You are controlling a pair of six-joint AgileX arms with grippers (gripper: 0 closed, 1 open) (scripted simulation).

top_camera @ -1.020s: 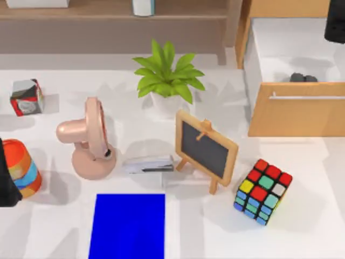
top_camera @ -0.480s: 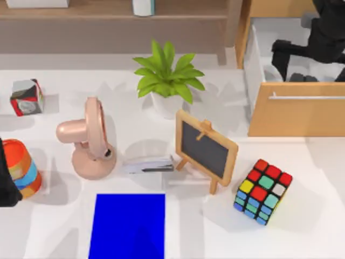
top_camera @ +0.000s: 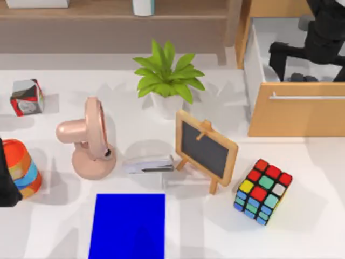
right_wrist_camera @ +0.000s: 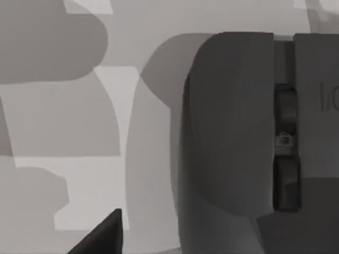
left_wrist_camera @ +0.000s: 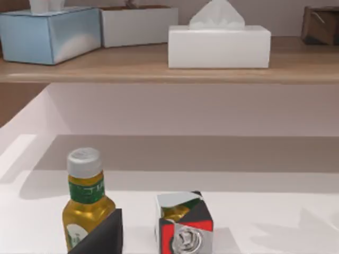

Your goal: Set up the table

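Table (top_camera: 43, 226) contents are unchanged; right gripper (top_camera: 302, 62) has lowered slightly into the open drawer (top_camera: 296, 108) over the dark mouse (right_wrist_camera: 233, 137); finger state indeterminate.

Right arm (top_camera: 323, 32): matte black, blocky segmented links, grey rounded part near top.
Left arm (top_camera: 6, 178): black, plain sliver, left frame edge.

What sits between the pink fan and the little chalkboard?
A small silver stapler lies on the table between fan and chalkboard, top view.
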